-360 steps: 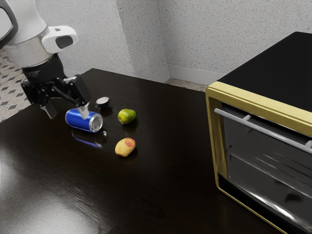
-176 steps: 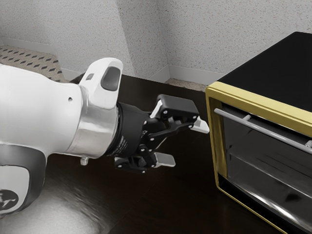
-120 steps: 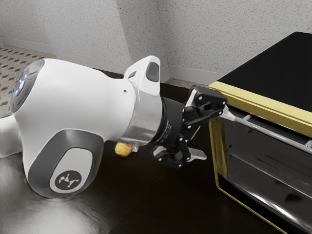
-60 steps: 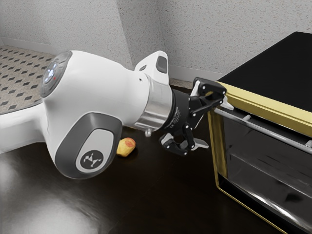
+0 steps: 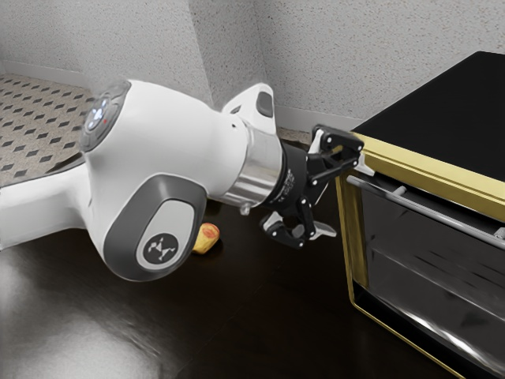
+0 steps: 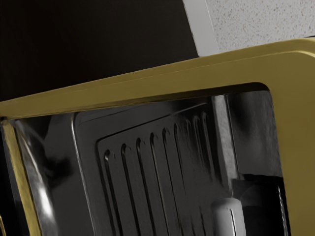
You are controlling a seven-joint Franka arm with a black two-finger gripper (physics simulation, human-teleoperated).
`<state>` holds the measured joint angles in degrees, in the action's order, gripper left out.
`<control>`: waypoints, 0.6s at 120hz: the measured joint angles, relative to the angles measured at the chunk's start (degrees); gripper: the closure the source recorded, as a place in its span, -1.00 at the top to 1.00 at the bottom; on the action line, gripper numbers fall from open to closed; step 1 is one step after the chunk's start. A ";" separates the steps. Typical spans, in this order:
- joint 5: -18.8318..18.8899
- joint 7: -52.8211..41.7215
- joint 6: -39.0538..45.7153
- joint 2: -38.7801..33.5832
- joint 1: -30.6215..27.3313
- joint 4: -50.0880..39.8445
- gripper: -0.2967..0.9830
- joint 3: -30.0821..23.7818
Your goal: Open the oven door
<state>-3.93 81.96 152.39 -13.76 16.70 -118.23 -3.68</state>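
My gripper is at the near left corner of the oven in the exterior view, its two fingers spread wide. One fingertip overlaps the gold frame just above the handle's end; the other is lower, beside the frame. Whether either touches the oven I cannot tell. The grey bar handle runs across the top of the glass door, which stands closed. In the wrist view the gold oven frame borders the dark ribbed interior, and the rounded end of the handle shows near the lower edge.
A yellow-red fruit lies on the dark table, partly behind the arm. Behind the table stands a speckled wall. The oven's black top extends back from its gold front.
My arm has swung from above the blue can to the oven front, turning the hand sideways. Lately the hand has drawn slightly up and back from the handle. The door has not moved.
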 joint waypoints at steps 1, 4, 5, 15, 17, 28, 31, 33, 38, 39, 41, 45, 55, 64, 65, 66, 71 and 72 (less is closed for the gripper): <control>-0.03 0.00 0.00 0.01 -0.01 -0.01 0.53 0.00; -0.13 -0.01 0.00 0.10 -0.02 -0.04 0.53 -0.01; -0.21 -0.01 0.00 0.14 -0.03 -0.05 0.53 -0.01; -1.24 -0.04 0.00 0.57 -0.07 -0.32 0.53 0.05; -1.47 -0.05 0.00 0.62 -0.07 -0.43 0.53 0.07; -2.33 -0.08 0.04 0.80 -0.21 -0.94 0.53 0.15; -2.62 -0.10 0.05 0.88 -0.26 -1.01 0.53 0.16; -2.73 -0.11 0.06 0.91 -0.27 -1.04 0.53 0.16; -2.96 -0.13 0.09 0.92 -0.31 -1.12 0.53 0.17; -3.00 -0.14 0.09 0.92 -0.32 -1.13 0.53 0.17; -3.05 -0.15 0.09 0.94 -0.33 -1.15 0.53 0.17; -3.14 -0.16 0.11 0.97 -0.36 -1.18 0.53 0.17; -3.37 -0.20 0.13 0.59 -0.48 -1.98 0.53 0.18; -3.51 -0.21 0.13 -0.88 -0.56 -4.06 0.53 0.19; -3.52 -0.21 0.12 -1.07 -0.57 -4.30 0.53 0.19; -3.46 -0.21 0.12 -1.25 -0.59 -4.51 0.53 0.19; -3.82 -0.19 0.08 -2.28 -0.82 -5.71 0.53 0.18; -3.87 -0.18 0.07 -2.50 -0.86 -5.96 0.53 0.18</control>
<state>-7.80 81.78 152.46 -16.26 15.84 -124.19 -3.49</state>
